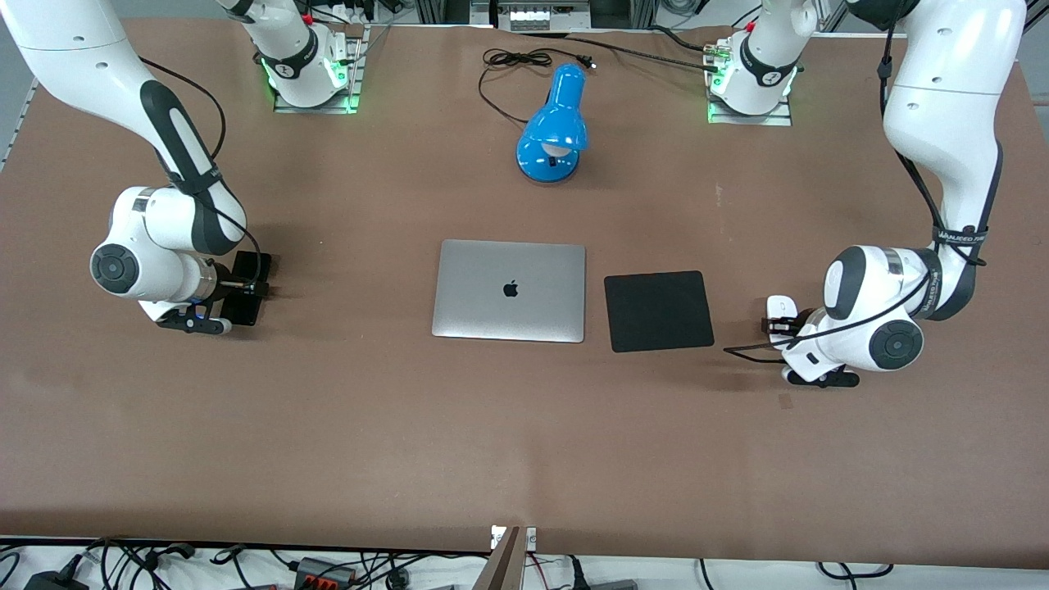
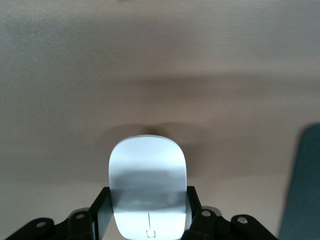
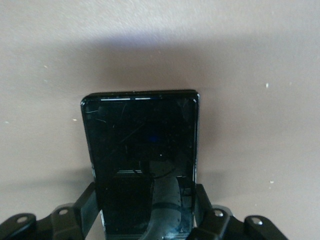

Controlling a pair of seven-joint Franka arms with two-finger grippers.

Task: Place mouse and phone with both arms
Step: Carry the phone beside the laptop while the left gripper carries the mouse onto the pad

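The left gripper (image 1: 778,325) sits low at the left arm's end of the table (image 1: 524,426), its fingers (image 2: 102,212) closed on the two sides of the mouse (image 1: 783,306). In the left wrist view the mouse (image 2: 148,187) juts out past the fingertips, with a thin grey line near the end held between them. Whether the mouse touches the table cannot be told. Just beside the fingers, toward the table's middle, lies the pad (image 1: 659,310); bare table separates it from the mouse.

The right gripper (image 1: 256,288) is low at the right arm's end, its fingers (image 3: 86,205) pinching the phone (image 1: 246,288) by its long edges. The phone (image 3: 142,162) extends well past the fingertips, its glossy face scuffed and reflecting the wrist. Open table lies between it and the laptop (image 1: 510,290).

Counted: one mouse, one phone, one pad, one closed silver laptop, one blue lamp (image 1: 556,127) with a black cord (image 1: 512,61), two arms, two bases with green lights.

Readable marks: a black apple logo (image 1: 510,288) on the laptop lid. Lettering on the left arm's band is too small to read.
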